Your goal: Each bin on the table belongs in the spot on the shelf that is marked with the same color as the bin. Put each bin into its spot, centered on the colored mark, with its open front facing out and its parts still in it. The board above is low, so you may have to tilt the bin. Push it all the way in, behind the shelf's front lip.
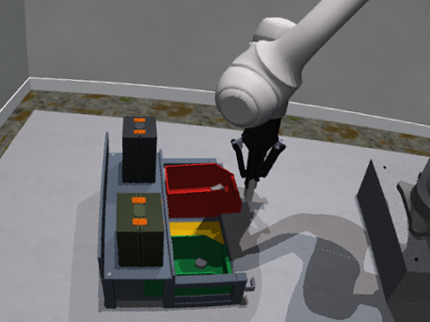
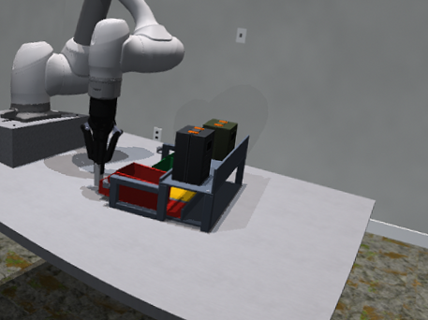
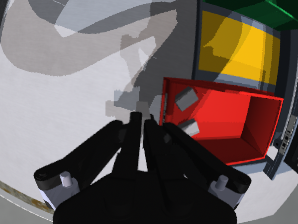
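Note:
The red bin [image 1: 203, 206] [image 2: 138, 193] [image 3: 220, 120] sits in the end bay of the grey shelf [image 1: 168, 292] [image 2: 229, 180]. Its front end sticks out over the front lip, and two grey parts lie inside. My gripper [image 1: 248, 198] [image 2: 96, 183] [image 3: 141, 110] is shut and empty, pointing down just in front of the red bin's front end; I cannot tell whether it touches. The green bin [image 1: 196, 248] [image 2: 164, 162] [image 3: 260, 10] is in the opposite bay with a round grey part inside. The yellow mark [image 1: 194, 229] [image 2: 181, 194] [image 3: 240, 47] shows bare between them. No yellow bin is visible.
A black case [image 1: 138, 159] [image 2: 193, 156] and an olive case [image 1: 139, 245] [image 2: 224, 143] stand on the upper board, above the rear of the bays. A small grey bracket [image 1: 250, 284] is by the shelf's front corner on the green side.

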Controlling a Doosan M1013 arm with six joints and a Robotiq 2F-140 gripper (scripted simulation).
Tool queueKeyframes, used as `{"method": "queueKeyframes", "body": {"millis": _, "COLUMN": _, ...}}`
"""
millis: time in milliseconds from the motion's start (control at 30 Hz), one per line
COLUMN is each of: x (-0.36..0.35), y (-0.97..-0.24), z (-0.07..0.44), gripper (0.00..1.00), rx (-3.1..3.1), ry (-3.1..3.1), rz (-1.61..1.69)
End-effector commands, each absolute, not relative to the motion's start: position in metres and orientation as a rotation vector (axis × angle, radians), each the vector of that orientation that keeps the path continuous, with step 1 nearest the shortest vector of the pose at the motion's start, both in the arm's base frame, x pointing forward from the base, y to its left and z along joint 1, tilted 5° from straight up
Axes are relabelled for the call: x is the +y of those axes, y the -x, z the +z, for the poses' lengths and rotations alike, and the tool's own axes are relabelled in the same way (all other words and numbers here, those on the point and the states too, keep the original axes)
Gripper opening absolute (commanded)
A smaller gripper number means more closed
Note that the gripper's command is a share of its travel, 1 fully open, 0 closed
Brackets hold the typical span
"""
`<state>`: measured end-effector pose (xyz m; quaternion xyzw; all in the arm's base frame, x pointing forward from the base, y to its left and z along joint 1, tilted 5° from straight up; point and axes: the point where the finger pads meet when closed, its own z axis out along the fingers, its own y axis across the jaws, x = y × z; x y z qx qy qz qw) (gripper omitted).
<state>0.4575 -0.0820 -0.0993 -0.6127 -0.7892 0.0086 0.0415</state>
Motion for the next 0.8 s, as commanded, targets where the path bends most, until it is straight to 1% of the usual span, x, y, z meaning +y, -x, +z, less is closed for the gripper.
{"method": "queueKeyframes", "body": {"millis": 0, "x": -0.082, "y": -0.458, "z": -0.099, "gripper": 0.10, "rx": -2.416, "ry": 1.876, "rz": 0.026}}
{"method": "queueKeyframes", "body": {"millis": 767, "x": -0.078, "y": -0.473, "z": -0.100, "gripper": 0.10, "rx": -2.416, "ry": 1.876, "rz": 0.026}}
